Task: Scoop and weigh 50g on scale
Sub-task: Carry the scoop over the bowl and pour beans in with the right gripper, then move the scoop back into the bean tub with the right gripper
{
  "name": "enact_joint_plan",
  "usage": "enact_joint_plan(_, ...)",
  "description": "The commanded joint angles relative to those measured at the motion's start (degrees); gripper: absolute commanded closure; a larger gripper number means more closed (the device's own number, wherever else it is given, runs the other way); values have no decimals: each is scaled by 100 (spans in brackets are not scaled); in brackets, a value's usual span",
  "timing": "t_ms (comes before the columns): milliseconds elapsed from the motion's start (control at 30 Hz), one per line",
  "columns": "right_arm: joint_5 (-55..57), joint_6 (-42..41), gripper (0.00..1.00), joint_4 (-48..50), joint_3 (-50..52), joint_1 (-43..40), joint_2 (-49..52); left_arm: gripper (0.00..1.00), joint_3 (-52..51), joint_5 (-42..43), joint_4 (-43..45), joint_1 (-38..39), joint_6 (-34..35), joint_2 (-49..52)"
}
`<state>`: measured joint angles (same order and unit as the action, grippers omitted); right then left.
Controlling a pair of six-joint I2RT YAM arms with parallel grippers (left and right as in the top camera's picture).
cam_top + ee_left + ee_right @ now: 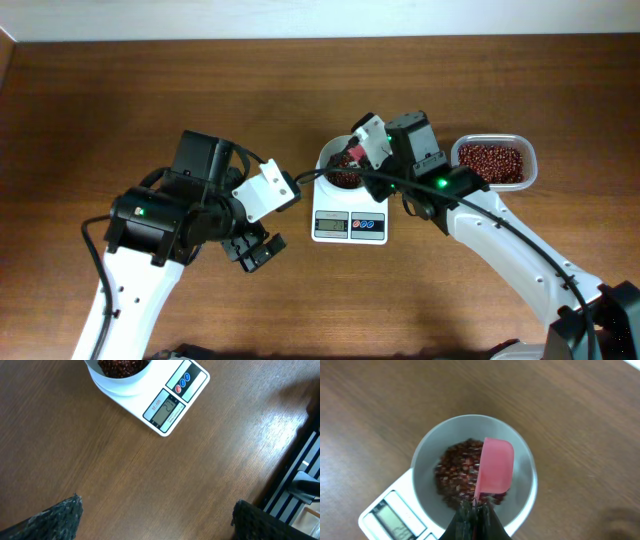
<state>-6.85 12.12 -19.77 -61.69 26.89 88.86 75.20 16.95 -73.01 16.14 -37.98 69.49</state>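
**Spoon (pixel 495 472) tipped over the bowl (pixel 520 455) on the scale (pixel 349 225)**

Right gripper (pixel 475 508) has its jaws pressed together on the thin handle of the pink spoon. The handle runs out from between the fingers, and the scoop end hangs over the middle of the bowl. The scoop is rolled onto its side, with its open face turned left toward the beans (pixel 455 472). I cannot tell whether its edge touches the heap or sits just above it.

The beans are small, dark red-brown grains. They lie piled in the bottom of the round white bowl, which sits on the far end of the scale. The scale's near end carries a grey display (pixel 165 411) with a red and two blue buttons (pixel 182 382) beside it. Digits are lit on the display, but they are too small to read.

Right of the scale, just past the right arm's wrist, a clear tub (pixel 528 165) holds more of the same beans.

Left gripper (pixel 155 510) hangs over bare table (pixel 125 475), to the left of the scale and a little nearer. It is well apart from the scale. Its jaws stand wide apart, and its dark fingers (pixel 60 517) show only at the bottom corners of the left wrist view, with nothing between them. Both arms reach in from the near edge of the wooden table.
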Motion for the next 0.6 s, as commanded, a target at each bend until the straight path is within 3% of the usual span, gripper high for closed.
enact_joint_plan(0,254,116,96,26,-140,120,-146,1,-17,20,7,-33,-90,-9)
enact_joint_plan(167,109,-590,96,186,-431,-17,-304,1,-17,20,7,-33,-90,-9)
enact_joint_plan(333,74,-2520,96,-129,-551,-385,-680,1,-17,20,7,-33,-90,-9)
enact_joint_plan(567,-376,-2618,96,-1189,-551,-1283,-2052,1,-17,20,7,-33,-90,-9)
